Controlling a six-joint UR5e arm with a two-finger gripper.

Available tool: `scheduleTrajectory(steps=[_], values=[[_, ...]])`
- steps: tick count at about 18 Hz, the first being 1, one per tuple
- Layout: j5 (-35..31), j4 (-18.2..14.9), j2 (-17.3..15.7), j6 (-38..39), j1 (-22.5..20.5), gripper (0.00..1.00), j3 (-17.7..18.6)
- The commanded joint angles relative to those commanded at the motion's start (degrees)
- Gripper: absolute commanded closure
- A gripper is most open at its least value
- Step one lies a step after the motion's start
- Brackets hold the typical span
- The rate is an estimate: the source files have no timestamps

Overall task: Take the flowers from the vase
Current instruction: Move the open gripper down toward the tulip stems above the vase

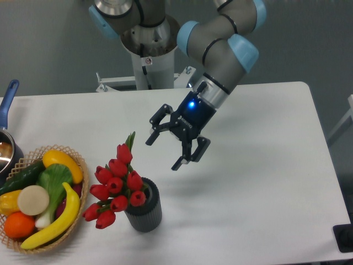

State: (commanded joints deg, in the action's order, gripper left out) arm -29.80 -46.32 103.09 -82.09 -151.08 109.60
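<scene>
The flowers point(115, 186) are a bunch of glossy red tulip buds with a green leaf on top. They stand in the vase point(145, 210), a small dark ribbed cylinder near the table's front edge, and lean out to its left. My gripper point(165, 152) hangs open and empty above the table, up and to the right of the flowers. Its fingers point down-left toward the bunch. It touches neither the flowers nor the vase.
A wicker basket point(74, 160) with a banana, cucumber, orange and other produce sits at the front left, close to the flowers. A blue-handled pot point(7, 99) is at the left edge. The arm's base stands behind the table's far edge.
</scene>
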Motion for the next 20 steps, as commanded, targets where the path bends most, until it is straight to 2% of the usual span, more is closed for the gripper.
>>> scheduleTrajectory(steps=[8,16,20], values=[[0.09,0.26,2.29,9.92,1.05,0.0,-4.22],[0.18,2.37,5.01,9.67,3.69,0.0,-4.92],[0.18,2.55,6.59,9.58,4.83,0.0,-7.03]])
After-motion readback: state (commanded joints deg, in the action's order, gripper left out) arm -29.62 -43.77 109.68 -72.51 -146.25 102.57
